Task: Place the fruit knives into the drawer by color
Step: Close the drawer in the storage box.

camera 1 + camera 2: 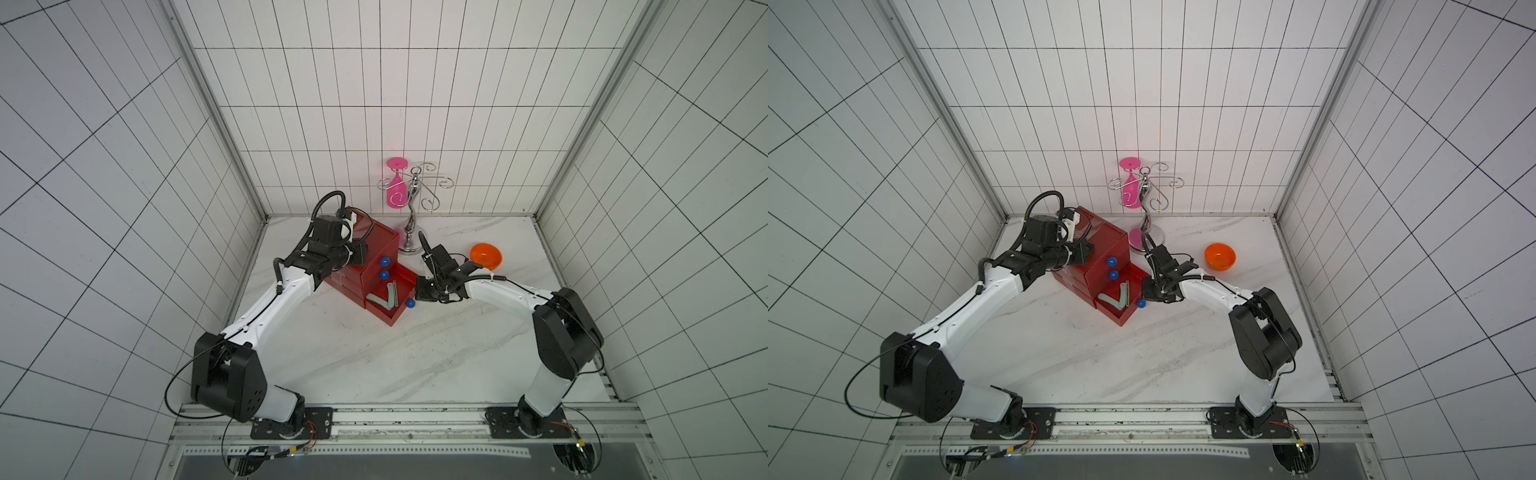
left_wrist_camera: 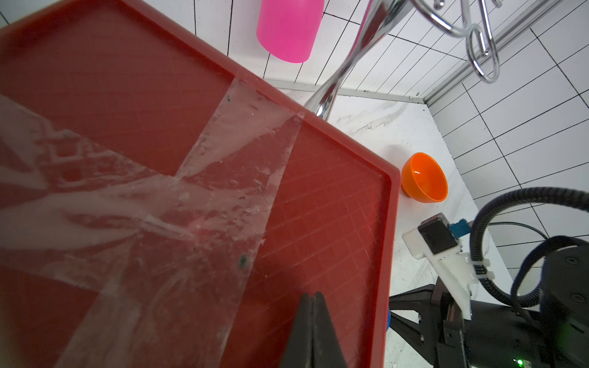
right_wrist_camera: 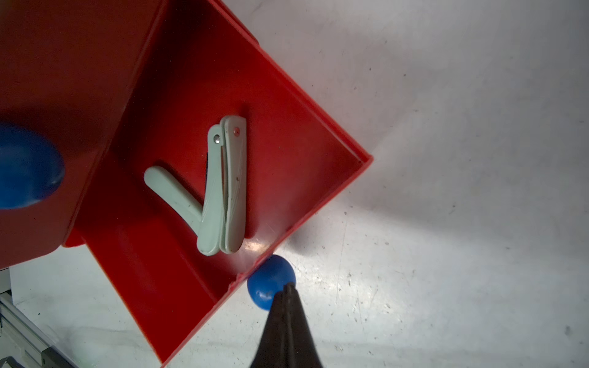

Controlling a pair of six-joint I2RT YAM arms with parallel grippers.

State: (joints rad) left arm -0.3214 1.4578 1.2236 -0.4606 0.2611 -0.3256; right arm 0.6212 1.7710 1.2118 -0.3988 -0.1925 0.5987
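Fruit knives, three pale green, lie in pulled-out drawer. Right wrist view: right gripper jaws closed at blue knob. Left wrist view: left gripper jaws closed beside tape.

Right claw low over the marble table, its tip at the blue knob of the bottom drawer. That drawer stands pulled out of the red drawer chest. Just past the knob from the claw, inside the drawer: pale green fruit knives lying in a V, count unclear. Orange bowl sits well behind the claw. Left claw is over the chest top, its jaws not readable.
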